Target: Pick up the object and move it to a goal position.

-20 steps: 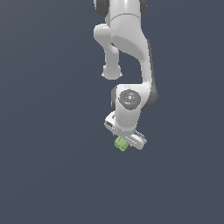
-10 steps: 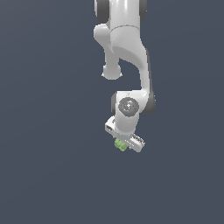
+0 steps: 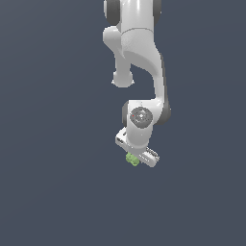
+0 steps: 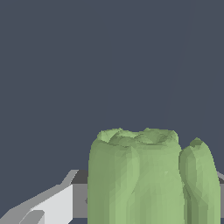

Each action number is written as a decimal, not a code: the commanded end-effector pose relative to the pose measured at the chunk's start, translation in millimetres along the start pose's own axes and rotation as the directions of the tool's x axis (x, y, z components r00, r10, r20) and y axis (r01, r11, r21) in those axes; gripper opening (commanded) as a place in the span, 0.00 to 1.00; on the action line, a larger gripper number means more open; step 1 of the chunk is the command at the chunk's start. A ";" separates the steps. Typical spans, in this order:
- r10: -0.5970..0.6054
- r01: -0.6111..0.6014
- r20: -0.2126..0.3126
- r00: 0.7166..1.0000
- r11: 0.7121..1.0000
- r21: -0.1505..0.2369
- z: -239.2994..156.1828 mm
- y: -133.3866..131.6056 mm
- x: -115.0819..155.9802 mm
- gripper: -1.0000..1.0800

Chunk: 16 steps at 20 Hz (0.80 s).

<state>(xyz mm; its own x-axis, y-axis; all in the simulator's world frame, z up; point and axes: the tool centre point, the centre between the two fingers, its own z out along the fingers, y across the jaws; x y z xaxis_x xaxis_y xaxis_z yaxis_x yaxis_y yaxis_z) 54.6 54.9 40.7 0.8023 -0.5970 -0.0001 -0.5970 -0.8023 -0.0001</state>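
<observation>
the gripper [image 3: 135,158] is gripping the object [image 3: 132,160] just below the frame's centre; since a second ago the arm is holding it almost still, so transport to the goal doesn't seem underway.

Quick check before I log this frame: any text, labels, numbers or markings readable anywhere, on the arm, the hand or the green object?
None readable in either view.
Arm: plain white shells, no lettering; the round joint cap shows only a tiny red dot, not a character.
Hand: no label visible.
Green object: ridged light-green surface, no print.
Background: plain dark grey, no signs.
</observation>
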 end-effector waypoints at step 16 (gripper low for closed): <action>0.001 -0.001 0.000 1.000 1.000 0.000 -75.3 -4.7 -2.5 0.00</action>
<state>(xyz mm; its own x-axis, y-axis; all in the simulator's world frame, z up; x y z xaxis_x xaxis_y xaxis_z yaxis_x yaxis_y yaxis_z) 55.0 59.2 101.6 0.8018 -0.5976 -0.0011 -0.5976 -0.8018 0.0008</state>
